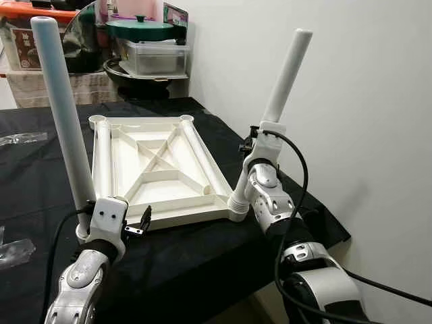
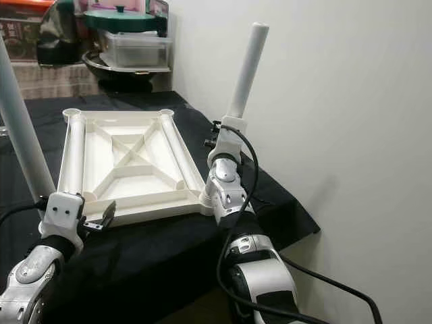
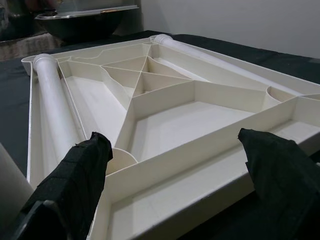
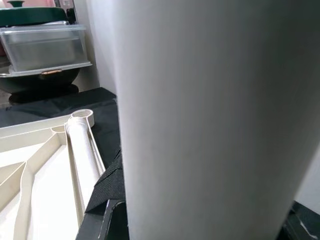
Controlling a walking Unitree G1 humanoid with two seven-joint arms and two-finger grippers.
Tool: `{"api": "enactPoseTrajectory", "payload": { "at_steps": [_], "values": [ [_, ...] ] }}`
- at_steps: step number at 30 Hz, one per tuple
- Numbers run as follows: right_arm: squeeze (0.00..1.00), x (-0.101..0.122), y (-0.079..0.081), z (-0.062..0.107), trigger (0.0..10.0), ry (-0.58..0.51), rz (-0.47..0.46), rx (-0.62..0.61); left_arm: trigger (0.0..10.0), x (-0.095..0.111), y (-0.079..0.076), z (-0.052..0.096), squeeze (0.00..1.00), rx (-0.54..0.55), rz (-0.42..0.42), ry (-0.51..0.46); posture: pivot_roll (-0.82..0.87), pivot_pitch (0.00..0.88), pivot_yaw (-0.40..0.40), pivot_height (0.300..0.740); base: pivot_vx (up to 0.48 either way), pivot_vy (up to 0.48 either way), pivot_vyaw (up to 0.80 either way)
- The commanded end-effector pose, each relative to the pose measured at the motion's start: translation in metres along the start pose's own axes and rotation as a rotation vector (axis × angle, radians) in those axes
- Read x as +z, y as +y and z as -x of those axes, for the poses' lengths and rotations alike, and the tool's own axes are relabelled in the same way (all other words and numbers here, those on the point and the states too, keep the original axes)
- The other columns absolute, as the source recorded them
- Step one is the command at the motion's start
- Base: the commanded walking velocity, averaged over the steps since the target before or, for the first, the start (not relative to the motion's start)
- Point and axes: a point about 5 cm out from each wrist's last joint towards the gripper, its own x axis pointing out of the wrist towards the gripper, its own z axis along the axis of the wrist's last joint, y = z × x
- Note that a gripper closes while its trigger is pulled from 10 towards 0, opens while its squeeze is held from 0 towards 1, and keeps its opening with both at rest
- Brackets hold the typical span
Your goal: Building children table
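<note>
A white table top lies upside down on the black cloth, with two white legs lying along its sides. A third leg stands upright at the near left corner. My left gripper is open just to the right of this leg, its fingers spread before the top's near rim. A fourth leg leans from the near right corner socket. My right gripper is shut on that leg partway up.
The black-clothed table ends close on the right, next to a white wall. At the back stand a clear plastic box, a green lid and a dark bowl. Plastic bags lie at the left.
</note>
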Motion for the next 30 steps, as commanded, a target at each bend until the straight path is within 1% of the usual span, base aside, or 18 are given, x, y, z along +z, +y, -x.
{"api": "enactPoseTrajectory", "payload": {
  "at_steps": [1,7,20,24,30],
  "values": [
    [0.00,-0.049,-0.024,0.006,10.0,0.194,0.078,-0.100,10.0,-0.001,-0.003,-0.002,0.00,-0.017,-0.006,0.003,0.04,0.000,-0.119,0.740,0.000,0.000,0.00],
    [0.00,-0.044,-0.023,0.005,10.0,0.168,0.083,-0.091,10.0,-0.001,-0.003,-0.003,0.00,-0.019,-0.007,0.002,0.04,0.000,-0.116,0.740,0.000,0.000,0.00],
    [0.00,-0.044,-0.016,0.007,10.0,0.170,0.106,-0.036,10.0,-0.001,-0.005,-0.004,0.00,-0.025,-0.007,0.001,0.04,0.000,-0.120,0.740,0.000,0.000,0.00],
    [0.00,-0.045,-0.011,0.007,10.0,0.177,0.119,0.000,10.0,-0.002,-0.005,-0.004,0.00,-0.025,-0.006,0.001,0.04,0.000,-0.123,0.740,0.000,0.000,0.00],
    [0.00,-0.046,-0.010,0.008,10.0,0.178,0.122,0.007,10.0,-0.002,-0.005,-0.004,0.00,-0.024,-0.005,0.001,0.05,0.000,-0.126,0.740,0.000,0.000,0.00]
  ]
}}
